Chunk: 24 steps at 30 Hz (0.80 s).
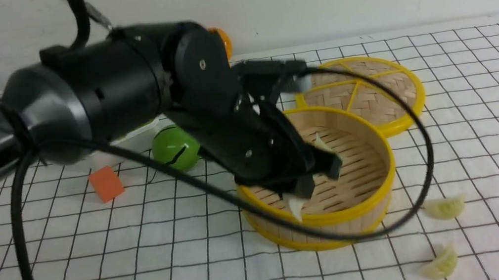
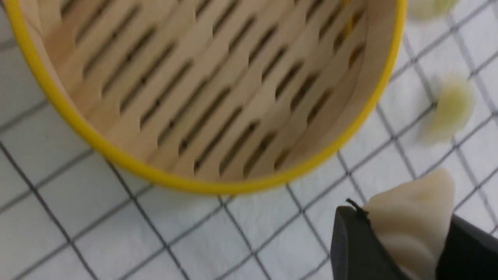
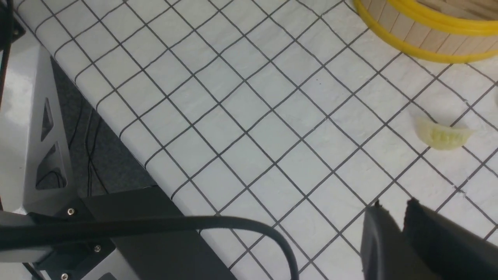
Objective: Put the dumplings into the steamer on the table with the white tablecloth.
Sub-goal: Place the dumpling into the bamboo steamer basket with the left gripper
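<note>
One white tablecloth [image 1: 189, 264] is spread under the round steamer [image 1: 324, 234]. Narrowly parted, empty jaws are seen on the right gripper [image 3: 395, 202], while one pale dumpling [image 2: 416, 206] is pinched by the left gripper [image 2: 400, 212], seen against the steamer's near rim. One dumpling [image 1: 321, 142] is observed inside the steamer; two [image 1: 445, 208] [image 1: 441, 264] are noted on the cloth, to its right.

Black rounded left arm [image 1: 121, 90], looping black cable, apparently silver screws [image 3: 71, 211]
</note>
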Each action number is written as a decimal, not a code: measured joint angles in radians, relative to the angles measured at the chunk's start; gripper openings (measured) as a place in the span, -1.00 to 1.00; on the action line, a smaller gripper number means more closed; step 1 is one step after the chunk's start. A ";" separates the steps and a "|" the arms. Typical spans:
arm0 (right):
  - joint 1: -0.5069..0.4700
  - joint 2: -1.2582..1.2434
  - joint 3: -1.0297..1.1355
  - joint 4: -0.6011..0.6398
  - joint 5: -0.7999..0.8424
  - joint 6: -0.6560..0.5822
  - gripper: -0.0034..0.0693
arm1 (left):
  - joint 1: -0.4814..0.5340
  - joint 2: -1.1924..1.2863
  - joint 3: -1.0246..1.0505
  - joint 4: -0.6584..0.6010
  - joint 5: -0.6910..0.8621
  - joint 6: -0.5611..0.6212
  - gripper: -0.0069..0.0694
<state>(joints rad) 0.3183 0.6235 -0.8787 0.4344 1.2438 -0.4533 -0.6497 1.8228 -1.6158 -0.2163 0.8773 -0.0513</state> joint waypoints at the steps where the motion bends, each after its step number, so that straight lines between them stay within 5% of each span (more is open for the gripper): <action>1: 0.000 0.000 0.000 0.000 -0.007 0.000 -0.65 | 0.009 0.022 -0.049 0.001 0.005 -0.017 -0.31; 17: 0.000 0.000 0.000 -0.031 -0.020 0.000 -0.62 | 0.045 0.508 -0.442 0.302 -0.025 -0.370 -0.31; 24: 0.000 0.000 0.000 -0.062 -0.033 0.084 -0.58 | 0.044 0.506 -0.479 0.308 0.059 -0.373 0.25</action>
<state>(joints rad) 0.3183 0.6235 -0.8787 0.3723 1.2109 -0.3689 -0.6059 2.3287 -2.0953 0.0913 0.9360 -0.4240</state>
